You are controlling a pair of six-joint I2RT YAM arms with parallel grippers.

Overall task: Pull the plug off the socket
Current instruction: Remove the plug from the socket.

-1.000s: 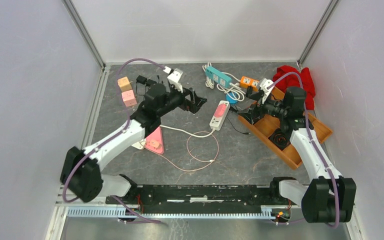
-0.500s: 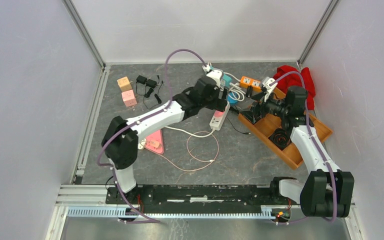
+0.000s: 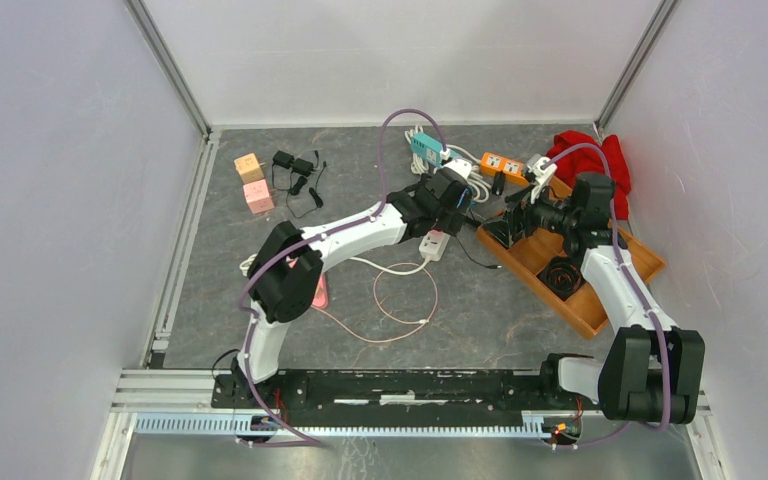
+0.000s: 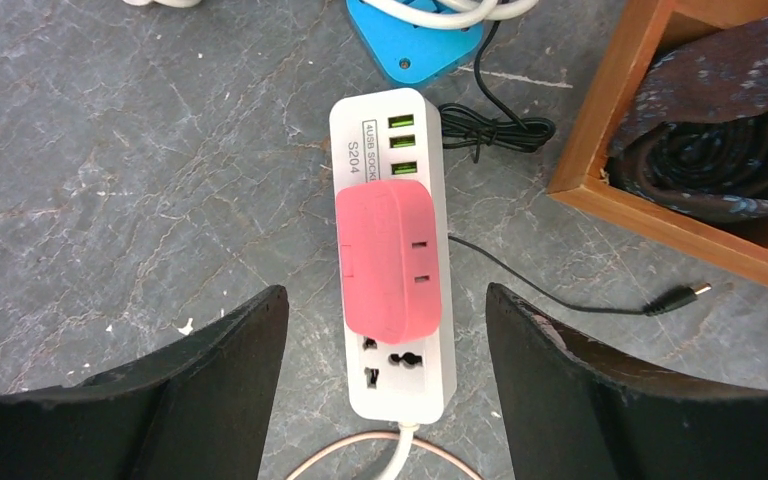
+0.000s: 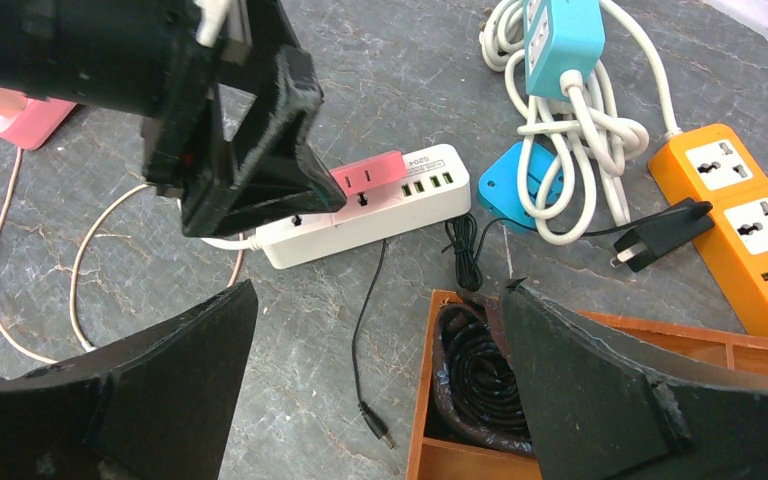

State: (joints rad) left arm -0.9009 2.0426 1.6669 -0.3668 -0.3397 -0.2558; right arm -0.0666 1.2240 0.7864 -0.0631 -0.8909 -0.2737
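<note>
- I'm working on a dark grey, stone-patterned table (image 3: 520, 320) boxed in by plain pale walls (image 3: 60, 200), with metal posts in the far corners.
- The pink plug (image 4: 390, 260) is seated in the white power strip (image 4: 400, 385), which lies near the middle of the table, just left of the wooden tray (image 3: 600, 300).
- In the left wrist view the strip's long axis runs straight away from the camera. Its USB end is far and its cord leaves at the near end.
- The plug lies lengthwise along the strip, and its own small socket face points sideways, toward the tray.
- From above, the strip slants from near-left to far-right, and my left arm hides most of it.
- The left gripper (image 4: 385, 295) is spread. One finger stands on each side of the plug, with a gap on both sides.
- The right gripper (image 5: 378, 290) is spread wide and holds nothing, above the tray's corner.
- A second ago the left arm was over the left-middle of the table. It has since swung right, over the strip.
- The right arm has barely shifted.
</note>
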